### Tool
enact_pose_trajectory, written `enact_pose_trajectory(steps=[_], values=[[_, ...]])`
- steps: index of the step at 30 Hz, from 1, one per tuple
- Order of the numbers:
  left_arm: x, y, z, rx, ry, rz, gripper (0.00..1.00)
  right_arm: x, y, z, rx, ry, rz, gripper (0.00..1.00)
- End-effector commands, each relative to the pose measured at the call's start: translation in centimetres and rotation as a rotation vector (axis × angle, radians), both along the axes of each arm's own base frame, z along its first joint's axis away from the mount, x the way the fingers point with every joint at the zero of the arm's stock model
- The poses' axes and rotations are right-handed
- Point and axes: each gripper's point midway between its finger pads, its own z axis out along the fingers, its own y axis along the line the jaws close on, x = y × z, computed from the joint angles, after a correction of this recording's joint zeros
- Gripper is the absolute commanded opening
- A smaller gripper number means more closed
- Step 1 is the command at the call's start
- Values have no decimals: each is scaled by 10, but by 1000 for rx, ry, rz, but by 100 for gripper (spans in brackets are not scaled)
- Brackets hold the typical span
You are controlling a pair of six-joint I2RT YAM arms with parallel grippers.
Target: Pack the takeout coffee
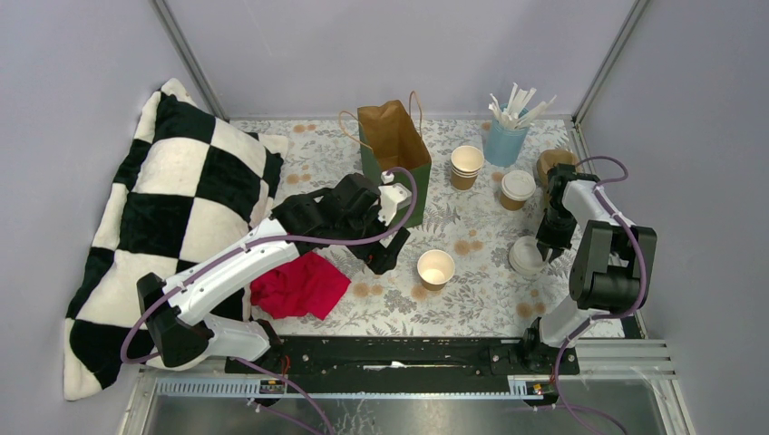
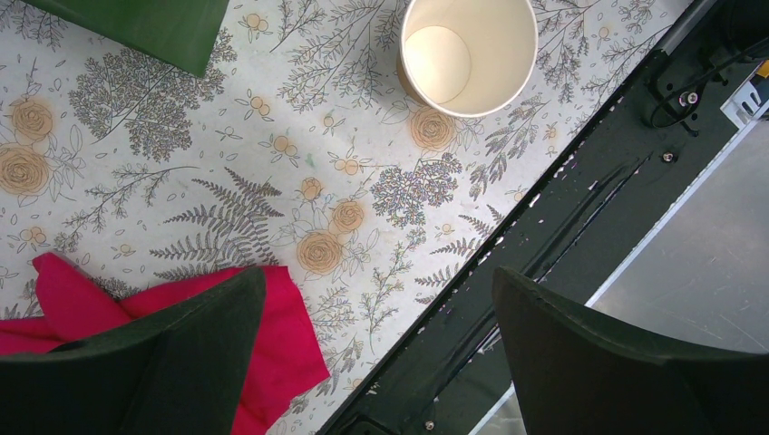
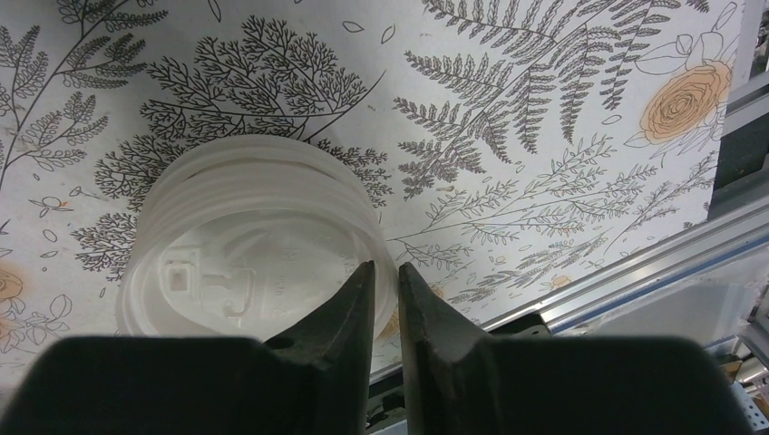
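The right gripper (image 3: pixel 385 270) is slightly open at the rim of the white lids (image 3: pixel 258 254). Many lids could be lifted together, because they are stacked tight. The left gripper (image 2: pixel 378 281) is held wide open near the open cup (image 2: pixel 469 54), which is set beside the green bag (image 2: pixel 136 27).

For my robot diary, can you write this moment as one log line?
left gripper: open over table | right gripper: slightly open at rim of lids | cup: no lid, outside bag

Tan cup (image 1: pixel 435 269), cream inside; white lids (image 3: pixel 254 263); green bag (image 1: pixel 394 145); red cloth (image 1: pixel 299 285); floral tablecloth (image 1: pixel 472 304).
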Motion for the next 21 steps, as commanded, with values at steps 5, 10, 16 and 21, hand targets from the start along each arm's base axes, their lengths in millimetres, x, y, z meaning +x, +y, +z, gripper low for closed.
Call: enact_pose_trajectory(steps=[5, 10, 16, 21], values=[[9, -9, 21, -44, -66, -8, 99, 5, -1, 1, -20, 1, 11, 24], [9, -9, 22, -43, -68, -10, 99, 5, -1, 2, -21, -1, 16, 28], [11, -9, 23, -42, -71, -6, 99, 7, -1, 1, -21, 2, 22, 16], [11, -10, 24, -44, -76, -9, 99, 7, -2, 6, -39, 7, 37, 4]])
